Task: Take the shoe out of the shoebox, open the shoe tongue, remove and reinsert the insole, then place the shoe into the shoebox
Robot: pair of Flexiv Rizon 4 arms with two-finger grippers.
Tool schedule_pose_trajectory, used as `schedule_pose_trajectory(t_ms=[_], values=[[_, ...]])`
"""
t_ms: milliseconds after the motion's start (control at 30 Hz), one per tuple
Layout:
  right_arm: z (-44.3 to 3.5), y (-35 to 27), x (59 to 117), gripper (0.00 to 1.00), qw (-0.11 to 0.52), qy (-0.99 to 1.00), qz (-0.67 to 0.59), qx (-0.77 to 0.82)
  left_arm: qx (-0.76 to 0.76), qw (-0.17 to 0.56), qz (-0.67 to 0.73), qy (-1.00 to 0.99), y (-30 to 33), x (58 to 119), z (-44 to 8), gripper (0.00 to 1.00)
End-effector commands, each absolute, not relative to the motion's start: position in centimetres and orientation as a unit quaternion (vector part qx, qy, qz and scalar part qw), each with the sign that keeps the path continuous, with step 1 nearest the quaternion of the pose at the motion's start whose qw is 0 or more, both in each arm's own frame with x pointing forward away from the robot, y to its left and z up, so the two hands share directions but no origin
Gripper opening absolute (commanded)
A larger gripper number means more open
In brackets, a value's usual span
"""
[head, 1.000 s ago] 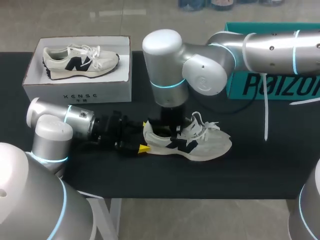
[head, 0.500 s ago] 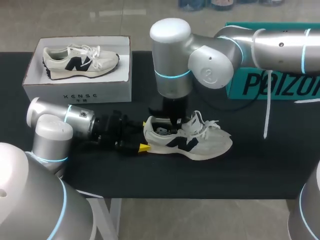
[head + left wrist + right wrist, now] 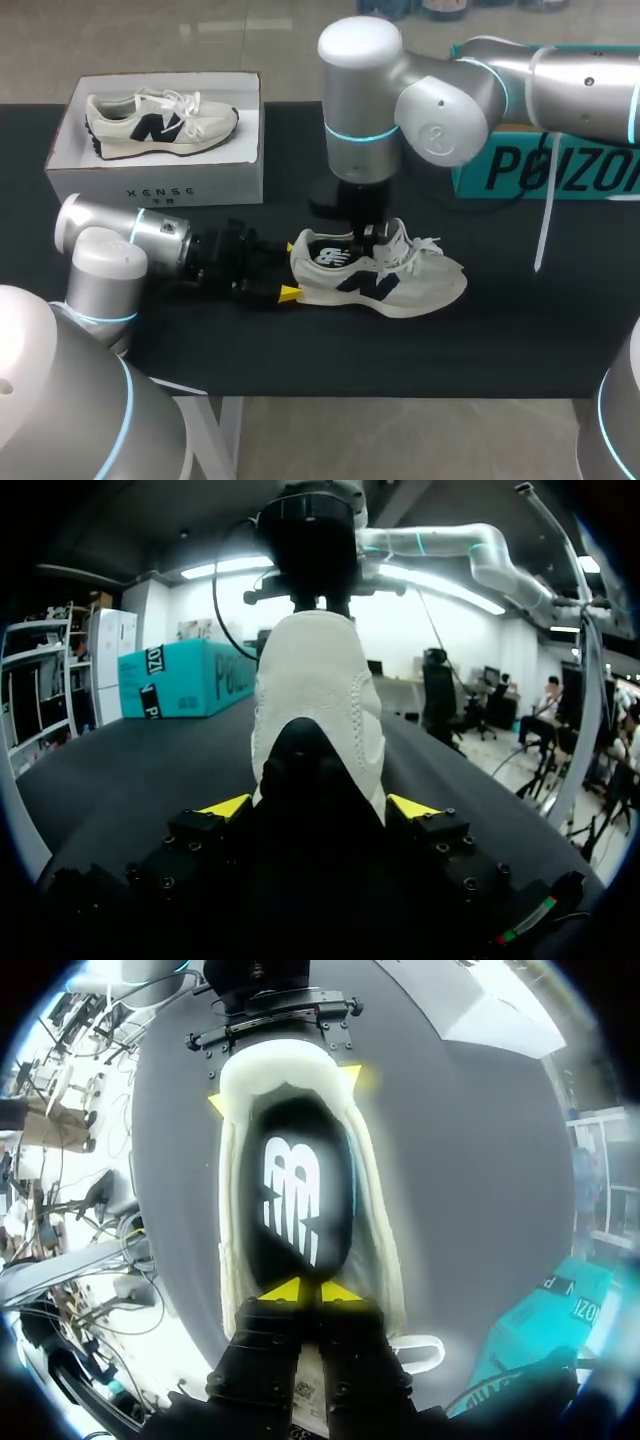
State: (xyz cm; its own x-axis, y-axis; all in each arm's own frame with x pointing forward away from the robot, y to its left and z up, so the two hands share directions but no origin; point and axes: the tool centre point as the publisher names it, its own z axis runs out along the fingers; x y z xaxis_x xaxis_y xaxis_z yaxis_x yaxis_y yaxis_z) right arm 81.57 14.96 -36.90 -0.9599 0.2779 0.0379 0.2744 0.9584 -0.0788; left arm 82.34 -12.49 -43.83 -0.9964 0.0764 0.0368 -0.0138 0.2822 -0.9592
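Head view showed me the shoe point(image 3: 385, 283) out of the far-left shoebox point(image 3: 160, 150), lying mid-table, my left gripper point(image 3: 318, 805) clamping its heel and my right gripper point(image 3: 300, 1290) pinched closed on the insole, drawing it up; I judged that the boxing, and some insole work, was yet to do.

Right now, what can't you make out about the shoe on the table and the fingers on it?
Head view: the shoe hides the tips of the right fingers; only one tip of the left fingers shows.
Right wrist view: the right fingers cover the front end of the insole, so the pinch is unseen.
Left wrist view: the heel of the shoe blocks its toe and opening.
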Motion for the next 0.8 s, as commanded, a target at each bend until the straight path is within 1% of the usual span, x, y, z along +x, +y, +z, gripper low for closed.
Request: schedule_pose_trajectory(t_ms=[33, 200, 367, 800], values=[[-37.2, 13.1, 81.1, 0.0, 0.02, -0.988, 0.023, -0.153, -0.019, 0.037, 0.599, -0.8, -12.6, 82.3, -44.4, 0.0], [-37.1, 11.9, 81.0, 0.0, 0.014, -0.984, 0.007, -0.175, -0.019, 0.037, 0.599, -0.8, -12.6, 82.3, -44.4, 0.0], [-36.4, 11.9, 81.3, 0.0, 0.005, -0.982, -0.016, -0.187, -0.019, 0.037, 0.599, -0.8, -12.6, 82.3, -44.4, 0.0], [-35.1, 18.1, 83.5, 0.0, -0.007, -0.985, -0.05, -0.163, -0.019, 0.037, 0.599, -0.8, -12.6, 82.3, -44.4, 0.0]])
